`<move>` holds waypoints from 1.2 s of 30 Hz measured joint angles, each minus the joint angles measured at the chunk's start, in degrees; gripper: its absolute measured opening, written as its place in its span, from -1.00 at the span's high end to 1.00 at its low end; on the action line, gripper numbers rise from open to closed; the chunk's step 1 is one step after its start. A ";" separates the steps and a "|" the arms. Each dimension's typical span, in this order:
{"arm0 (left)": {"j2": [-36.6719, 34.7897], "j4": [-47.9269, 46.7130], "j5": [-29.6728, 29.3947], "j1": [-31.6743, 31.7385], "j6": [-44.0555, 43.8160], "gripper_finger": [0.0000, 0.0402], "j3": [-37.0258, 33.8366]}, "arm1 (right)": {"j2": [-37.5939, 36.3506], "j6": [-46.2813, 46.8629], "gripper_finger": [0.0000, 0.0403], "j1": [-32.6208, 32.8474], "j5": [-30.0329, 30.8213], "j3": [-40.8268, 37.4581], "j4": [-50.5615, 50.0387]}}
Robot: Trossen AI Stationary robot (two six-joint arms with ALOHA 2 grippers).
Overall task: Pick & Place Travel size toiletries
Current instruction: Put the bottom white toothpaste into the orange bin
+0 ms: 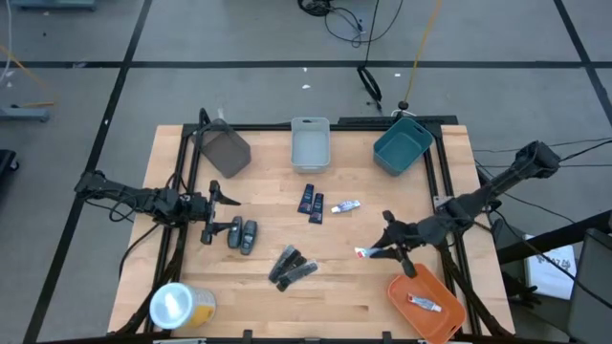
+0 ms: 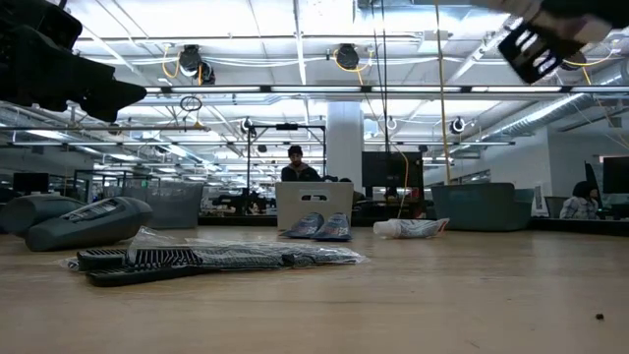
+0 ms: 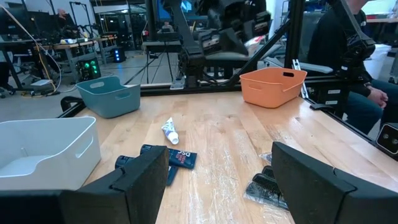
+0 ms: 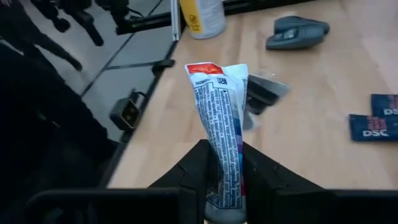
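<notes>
While you are watching the overhead picture, these lines are giving you where everything is sitting.

Right gripper [image 1: 382,250]: you are seeing it at the lower right of the frame, pinching a white tube [image 4: 219,134] between its fingers [image 4: 193,171]; the tube's crimped end with a red band is sticking out past them.
Left gripper [image 1: 207,212]: you are seeing it waiting at the left of the frame with its fingers spread and nothing between them.
Orange bin [image 1: 449,322]: it is sitting at the lower right corner, just below the right gripper, and is holding one tube [image 1: 424,304].
Second loose tube [image 1: 345,205]: it is lying near the middle of the frame, just right of the two blue packets [image 1: 311,201].
Grey oval pieces [image 1: 242,234]: they are lying side by side just right of the left gripper.
Black combs [image 1: 293,267]: you are finding them in clear wrappers, bunched below the middle of the frame.
Top row: a dark grey bin [image 1: 222,148], a light grey bin [image 1: 310,145] and a teal bin [image 1: 402,145] are standing along the upper edge of the table [image 1: 344,306].
White and yellow canister: it is standing at the lower left corner.
</notes>
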 joint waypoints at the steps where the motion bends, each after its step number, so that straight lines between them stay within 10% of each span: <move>1: 0.00 0.00 0.00 0.00 0.00 -0.41 0.01 | 0.06 0.67 0.72 1.46 1.16 1.30 -1.80; 15: 0.00 0.00 0.00 0.00 -0.02 -0.41 0.02 | 7.51 26.07 0.72 18.73 9.57 18.09 -26.00; 36: 0.01 0.00 0.00 0.00 0.00 -0.41 0.01 | 19.95 64.91 0.72 30.25 3.59 18.73 -26.81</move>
